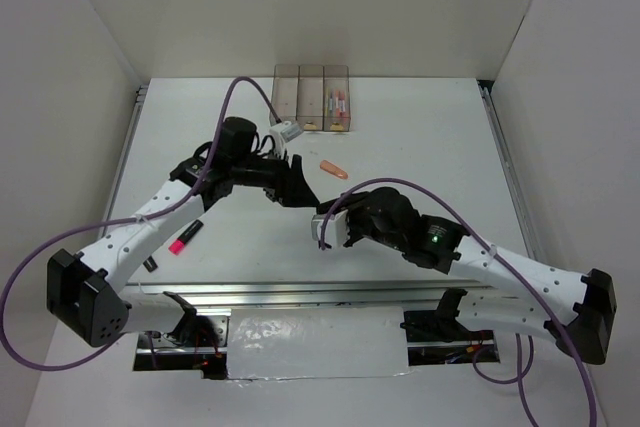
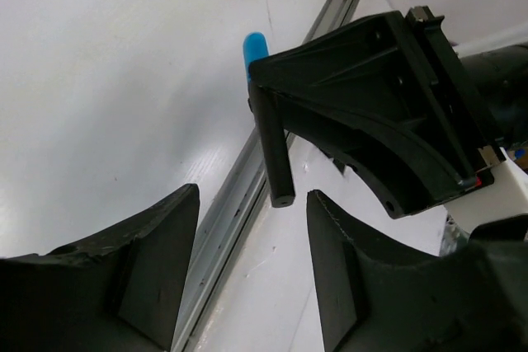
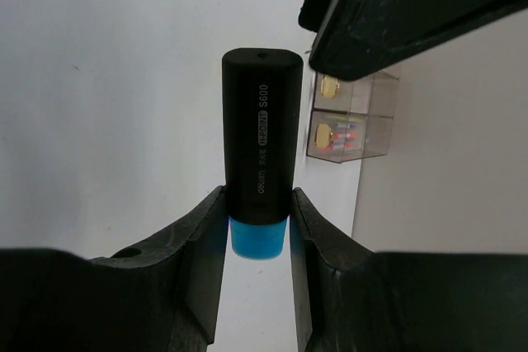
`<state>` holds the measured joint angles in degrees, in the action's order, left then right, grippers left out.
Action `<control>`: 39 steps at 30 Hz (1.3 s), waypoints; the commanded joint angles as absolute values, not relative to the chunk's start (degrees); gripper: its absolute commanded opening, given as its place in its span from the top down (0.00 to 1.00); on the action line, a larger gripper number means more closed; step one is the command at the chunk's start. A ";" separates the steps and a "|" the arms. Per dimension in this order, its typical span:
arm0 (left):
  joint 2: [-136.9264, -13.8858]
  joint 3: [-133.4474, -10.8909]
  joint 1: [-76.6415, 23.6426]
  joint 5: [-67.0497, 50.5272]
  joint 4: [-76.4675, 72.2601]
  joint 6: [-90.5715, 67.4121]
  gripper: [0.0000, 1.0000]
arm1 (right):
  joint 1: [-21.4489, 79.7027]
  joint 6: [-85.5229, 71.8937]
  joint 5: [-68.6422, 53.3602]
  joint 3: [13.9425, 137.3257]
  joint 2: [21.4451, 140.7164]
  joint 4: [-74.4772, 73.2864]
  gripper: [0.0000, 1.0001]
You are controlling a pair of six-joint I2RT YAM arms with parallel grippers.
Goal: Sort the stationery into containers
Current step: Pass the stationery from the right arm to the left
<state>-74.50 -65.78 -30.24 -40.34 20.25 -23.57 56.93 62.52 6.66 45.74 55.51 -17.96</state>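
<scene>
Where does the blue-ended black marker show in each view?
Right wrist: marker at centre, upright, clamped in the right pincer, blue end down.
Left wrist: upper centre, sticking out of the right pincer, blue end up.
Top: just below centre, at the right pincer's tip; too small to make out.
Shared landmark: the right pincer, in all three views.

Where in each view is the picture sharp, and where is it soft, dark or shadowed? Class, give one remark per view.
Top external: even light, only faint shadows on the table. Left wrist: the left end effector is dark and soft-edged; the black marker beyond is crisper. Right wrist: the marker's print reads sharply; the bins behind are slightly soft.
</scene>
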 commanded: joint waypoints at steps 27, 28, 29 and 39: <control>-75.94 -68.03 -31.82 -42.88 19.25 -21.62 0.75 | 58.36 60.47 9.23 50.89 59.85 -17.49 1.00; -75.94 -67.85 -31.82 -43.41 18.90 -21.80 0.84 | 58.53 60.38 9.66 50.89 59.94 -17.14 1.00; -75.94 -67.68 -31.73 -43.85 18.20 -22.06 0.89 | 58.62 59.77 10.10 50.98 60.12 -16.88 0.92; -75.67 -67.84 -25.40 -38.42 17.66 -24.09 1.00 | 56.08 54.76 15.55 49.84 57.58 -10.82 0.08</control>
<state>-75.99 -66.32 -27.20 -40.38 19.40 -23.38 57.39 56.77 12.95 49.80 60.18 -16.25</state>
